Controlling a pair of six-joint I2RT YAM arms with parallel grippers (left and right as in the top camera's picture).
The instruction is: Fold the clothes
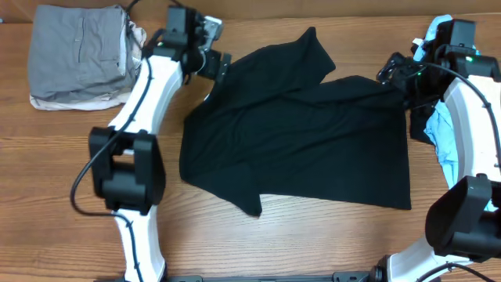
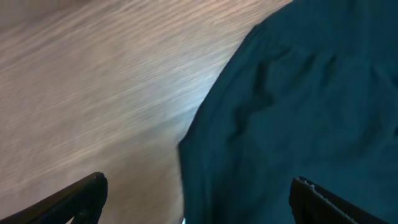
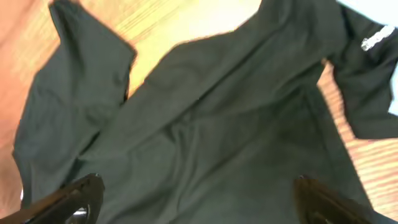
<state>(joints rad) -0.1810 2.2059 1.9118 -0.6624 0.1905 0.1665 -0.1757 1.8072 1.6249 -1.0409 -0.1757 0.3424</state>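
L tool (image 2: 197,183) & R tool (image 3: 196,185), jaws wide, over black tee (image 1: 313,141)

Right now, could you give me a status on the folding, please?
Left gripper, right gripper open, empty. Black T-shirt rumpled, unfolded. Light blue T-shirt bunched far right.
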